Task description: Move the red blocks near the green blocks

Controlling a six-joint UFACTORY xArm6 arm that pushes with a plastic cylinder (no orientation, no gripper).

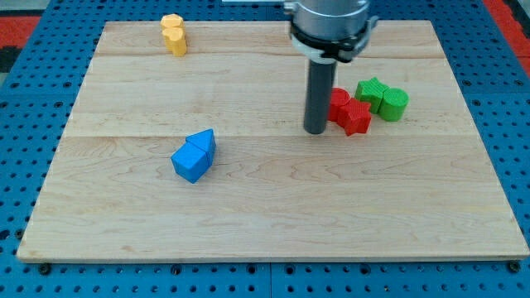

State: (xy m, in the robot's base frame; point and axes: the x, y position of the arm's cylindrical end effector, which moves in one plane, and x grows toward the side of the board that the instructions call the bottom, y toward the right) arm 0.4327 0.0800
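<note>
Jaws: none, only my tip (315, 131).
Red blocks (349, 111): touching my tip's right, beside the green blocks (383, 98).
Risk: pushing further could scatter the green pair across the bench (265, 215).

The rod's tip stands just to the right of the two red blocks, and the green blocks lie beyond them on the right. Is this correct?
Not quite: the camera view shows my tip just left of the two red blocks. The green blocks do lie beyond them on the right.
</note>
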